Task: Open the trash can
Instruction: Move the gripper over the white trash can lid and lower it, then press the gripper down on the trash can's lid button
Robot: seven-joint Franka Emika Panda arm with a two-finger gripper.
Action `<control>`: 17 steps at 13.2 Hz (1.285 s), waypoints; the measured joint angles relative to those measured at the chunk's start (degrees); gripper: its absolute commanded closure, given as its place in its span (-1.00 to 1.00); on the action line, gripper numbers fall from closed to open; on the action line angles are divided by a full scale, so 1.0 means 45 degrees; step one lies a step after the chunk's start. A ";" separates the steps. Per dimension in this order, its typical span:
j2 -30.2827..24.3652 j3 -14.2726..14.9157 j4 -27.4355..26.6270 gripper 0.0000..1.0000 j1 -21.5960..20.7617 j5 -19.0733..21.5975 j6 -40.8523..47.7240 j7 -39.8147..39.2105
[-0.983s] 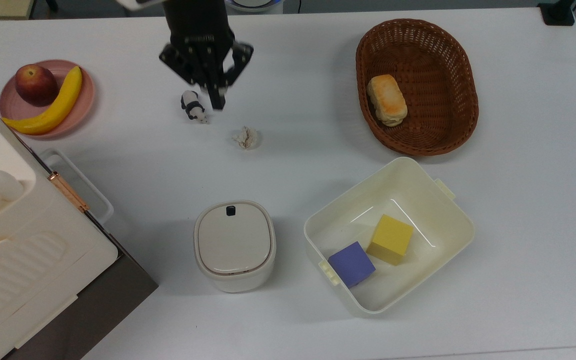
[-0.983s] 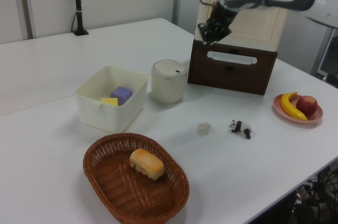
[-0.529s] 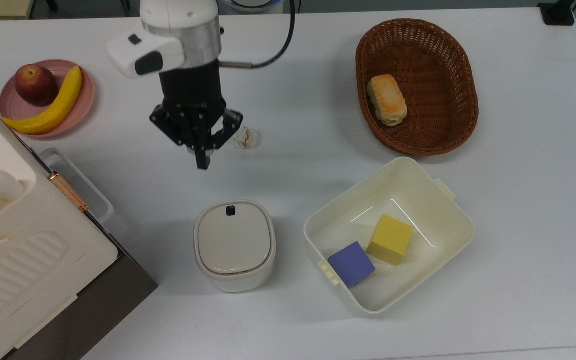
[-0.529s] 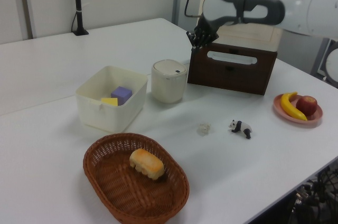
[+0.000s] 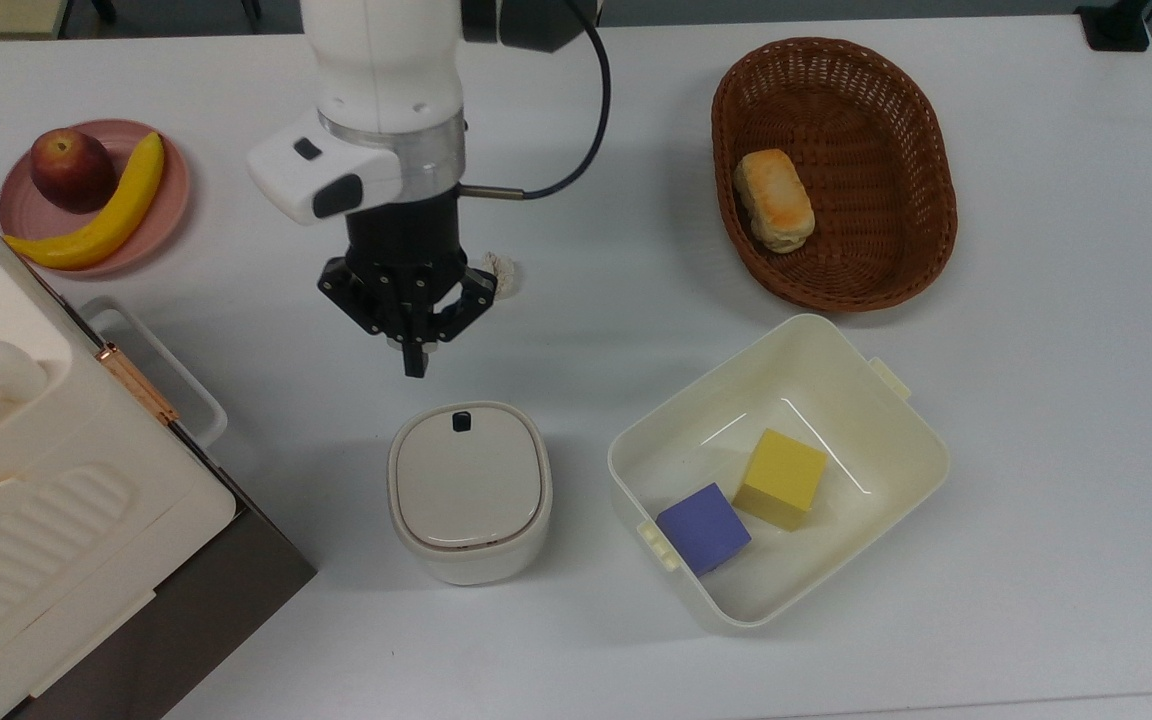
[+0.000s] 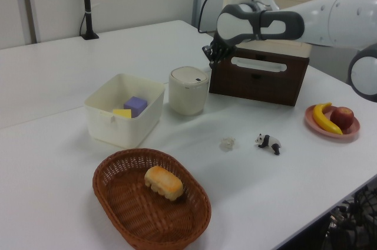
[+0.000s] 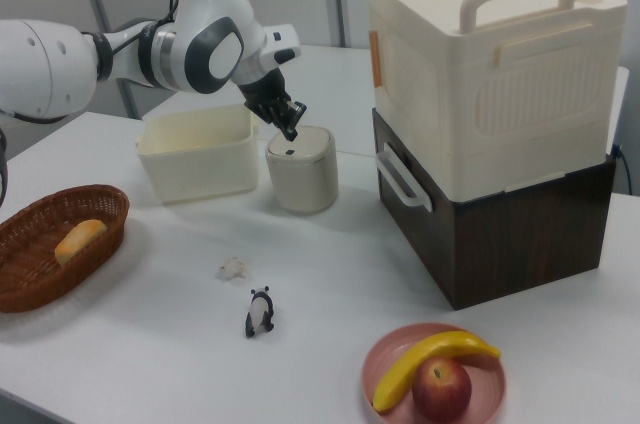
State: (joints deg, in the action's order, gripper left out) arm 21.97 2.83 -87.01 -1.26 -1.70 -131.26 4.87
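The bin (image 5: 469, 492) sits on the white table (image 5: 1036, 400), lid flat and shut, its black button (image 5: 461, 421) at the lid edge facing the arm. The gripper (image 5: 415, 368) hangs above the table just short of that button edge in the top view, pointing down, fingers pressed together with nothing between them. In the right view the gripper (image 7: 292, 130) tip hovers just over the bin (image 7: 301, 170) lid, not touching as far as I can tell. In the left view the gripper (image 6: 211, 59) is up above the bin (image 6: 188, 90), towards the dark drawer box (image 6: 259, 76).

Around the bin, in the top view: the tub (image 5: 866, 400) just beside it on the right, holding a purple cube (image 5: 703, 527) and a yellow cube (image 5: 782, 477). Beyond the tub, a basket (image 5: 921, 170) with a bread roll (image 5: 774, 200). Left of the bin, the big cream case (image 5: 36, 500). Further back on that side, a pink plate (image 5: 171, 215) with an apple (image 5: 71, 168) and banana (image 5: 101, 220).
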 measured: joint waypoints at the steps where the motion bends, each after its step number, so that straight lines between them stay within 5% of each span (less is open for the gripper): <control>1: 0.0080 0.0000 0.0000 1.00 -0.0063 -0.0003 0.0000 0.0000; 17: 0.1043 -0.0002 0.0262 1.00 -0.0273 -0.0005 -0.0643 0.0000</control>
State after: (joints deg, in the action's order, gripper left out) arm 26.66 2.82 -85.83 -2.49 -1.72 -134.15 4.87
